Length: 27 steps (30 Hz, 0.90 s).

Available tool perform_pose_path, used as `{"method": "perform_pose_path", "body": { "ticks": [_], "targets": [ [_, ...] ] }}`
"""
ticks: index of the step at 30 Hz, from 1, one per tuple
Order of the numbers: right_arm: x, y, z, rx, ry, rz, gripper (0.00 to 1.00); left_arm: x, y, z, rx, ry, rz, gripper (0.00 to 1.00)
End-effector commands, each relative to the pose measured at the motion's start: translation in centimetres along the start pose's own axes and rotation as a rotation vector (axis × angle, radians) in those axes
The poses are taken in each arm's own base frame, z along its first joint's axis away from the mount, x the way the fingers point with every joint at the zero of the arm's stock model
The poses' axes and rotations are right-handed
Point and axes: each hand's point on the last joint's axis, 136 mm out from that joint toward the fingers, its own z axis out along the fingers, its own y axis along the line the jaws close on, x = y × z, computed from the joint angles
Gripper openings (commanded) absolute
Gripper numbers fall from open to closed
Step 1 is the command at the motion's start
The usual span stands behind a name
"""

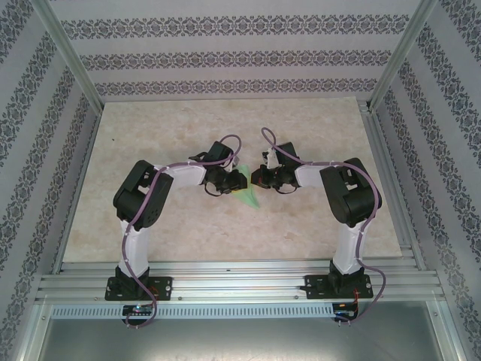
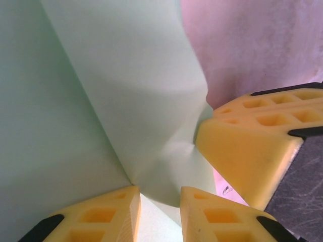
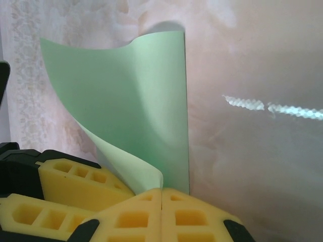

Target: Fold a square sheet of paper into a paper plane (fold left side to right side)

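Note:
The pale mint-green sheet of paper (image 1: 246, 198) lies mid-table, partly folded, with a pointed end towards the arms like a paper plane taking shape. Both grippers meet over it. My left gripper (image 1: 234, 180) has its jaws a little apart. In the left wrist view the creased paper (image 2: 101, 101) runs into the gap of the left gripper (image 2: 159, 212). My right gripper (image 3: 161, 199) is shut, its tips pushed against the paper (image 3: 136, 101), whose left flap curls up. A right finger (image 2: 247, 151) dents the paper's edge.
The beige tabletop (image 1: 150, 135) is bare all round the paper. Patterned walls and aluminium posts close it in at the back and both sides. The rail with both arm bases (image 1: 240, 286) runs along the near edge.

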Motion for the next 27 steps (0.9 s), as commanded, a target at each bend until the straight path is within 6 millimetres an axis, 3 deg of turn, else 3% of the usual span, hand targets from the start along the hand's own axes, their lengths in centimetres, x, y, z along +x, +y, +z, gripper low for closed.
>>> {"method": "perform_pose_path", "body": {
  "ticks": [1, 10, 18, 22, 27],
  "targets": [
    [-0.7, 0.3, 0.4, -0.008, -0.009, -0.038, 0.03, 1.6, 1.9, 1.4, -0.087, 0.047, 0.004, 0.29],
    [-0.8, 0.3, 0.4, -0.001, -0.01, -0.036, 0.05, 2.0, 3.6, 1.8, -0.18, 0.061, 0.011, 0.3],
    [-1.8, 2.3, -3.5, 0.02, -0.076, -0.092, 0.24, 2.4, 5.5, 2.5, -0.249, 0.076, -0.008, 0.3],
    [-0.3, 2.3, -4.9, 0.044, -0.069, -0.119, 0.3, 2.3, 5.5, 2.5, -0.249, 0.07, -0.013, 0.3],
    [3.3, 1.6, -4.5, 0.06, -0.021, -0.132, 0.32, 2.1, 5.0, 2.3, -0.236, 0.058, -0.015, 0.3]
  ]
}}
